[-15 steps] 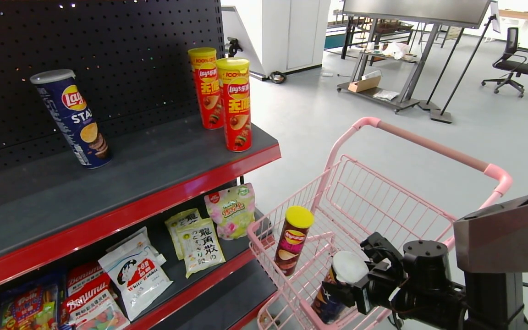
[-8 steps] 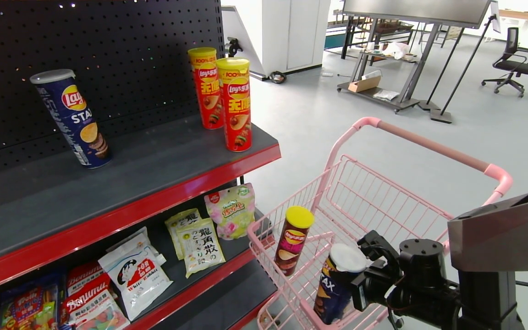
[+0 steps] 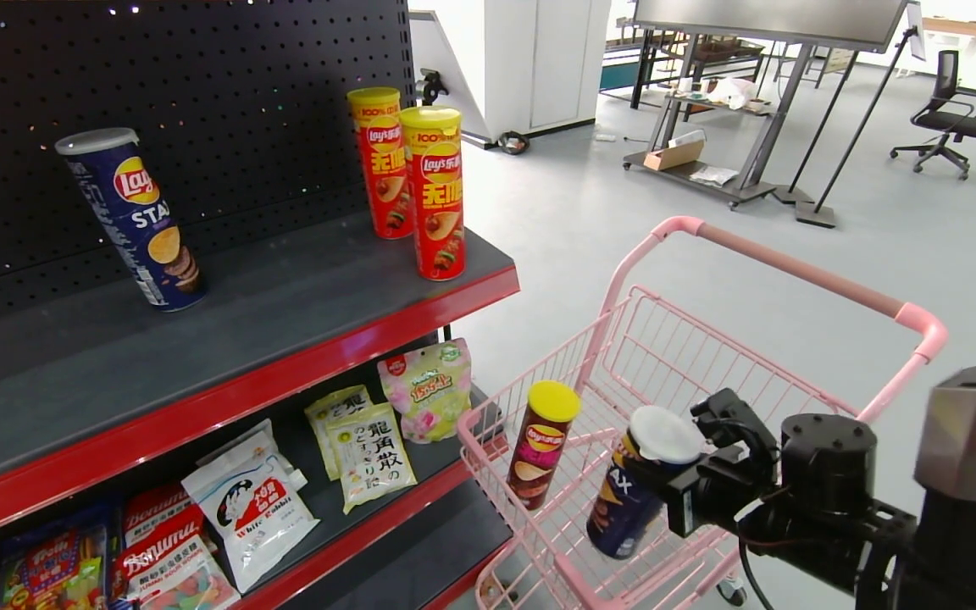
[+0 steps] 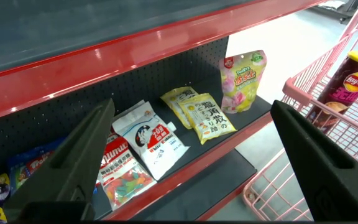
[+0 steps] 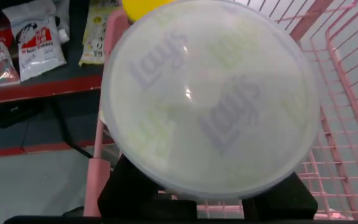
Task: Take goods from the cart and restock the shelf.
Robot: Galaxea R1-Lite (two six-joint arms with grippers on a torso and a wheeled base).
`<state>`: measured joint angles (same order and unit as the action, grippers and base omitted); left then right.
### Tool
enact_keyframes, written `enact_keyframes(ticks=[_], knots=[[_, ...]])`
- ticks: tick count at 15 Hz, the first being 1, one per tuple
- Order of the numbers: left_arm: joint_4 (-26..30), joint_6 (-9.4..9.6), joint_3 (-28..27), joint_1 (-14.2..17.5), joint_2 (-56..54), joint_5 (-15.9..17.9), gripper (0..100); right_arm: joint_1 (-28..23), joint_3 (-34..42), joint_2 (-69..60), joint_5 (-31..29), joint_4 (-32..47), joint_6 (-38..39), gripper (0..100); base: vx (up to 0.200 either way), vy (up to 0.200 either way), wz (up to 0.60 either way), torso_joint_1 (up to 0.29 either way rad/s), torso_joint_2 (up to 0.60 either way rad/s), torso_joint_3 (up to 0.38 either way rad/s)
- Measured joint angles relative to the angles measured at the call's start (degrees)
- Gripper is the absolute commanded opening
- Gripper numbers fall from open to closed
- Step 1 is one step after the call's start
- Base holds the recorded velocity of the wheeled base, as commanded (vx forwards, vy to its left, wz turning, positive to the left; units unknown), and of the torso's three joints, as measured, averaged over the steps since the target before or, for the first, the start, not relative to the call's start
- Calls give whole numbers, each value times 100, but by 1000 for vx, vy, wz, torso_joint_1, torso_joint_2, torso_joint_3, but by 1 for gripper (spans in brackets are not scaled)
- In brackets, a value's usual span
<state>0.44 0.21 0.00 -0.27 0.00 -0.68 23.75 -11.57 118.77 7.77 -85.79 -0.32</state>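
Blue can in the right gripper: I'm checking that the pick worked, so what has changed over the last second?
The right gripper, shut on the blue can, has lifted it higher above the cart floor and slightly toward the robot's right; the can stays tilted. The yellow-lidded can in the cart and the three shelf cans have not moved.

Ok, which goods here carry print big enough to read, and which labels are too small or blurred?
top-shelf blue canister: big logo and white letters, readable.
red canisters: logo and large characters, readable.
white bag: name readable.
yellow packets: large black characters readable, small print blurred.
purple canister: logo readable, rest too small.
held canister in the right gripper: lettering only partly in view.
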Motion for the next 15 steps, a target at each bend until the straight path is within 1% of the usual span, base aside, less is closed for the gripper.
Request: enact_keyframes(ticks=[1,2,4,6,7,9,11,13,15], knots=[[0,0,0,0,0,0,100,-22,-91,-361,-55,302,-1,0,0,0,0,0,0,0],[0,-2,0,0,0,0,100,-68,-271,-811,-95,773,-9,0,0,0,0,0,0,0],[0,0,0,0,0,0,100,-201,-872,-1665,-150,2086,-23,0,0,0,0,0,0,0],[0,1,0,0,0,2,100,-407,-1932,-2610,-174,4216,-90,0,0,0,0,0,0,0],[0,0,0,0,0,0,100,-512,-2376,-3005,-180,5009,-145,0,0,0,0,0,0,0],[0,0,0,2,0,0,100,-807,-3027,-3892,-191,6140,-334,0,0,0,0,0,0,0],[0,1,0,0,0,2,100,-1122,-3200,-4736,-197,6835,-400,0,0,0,0,0,0,0],[0,1,0,0,0,2,100,-1371,-3071,-5652,-222,7586,-457,0,0,0,0,0,0,0],[0,1,0,5,0,0,100,-1570,-2842,-6688,-306,8616,-494,0,0,0,0,0,0,0]])
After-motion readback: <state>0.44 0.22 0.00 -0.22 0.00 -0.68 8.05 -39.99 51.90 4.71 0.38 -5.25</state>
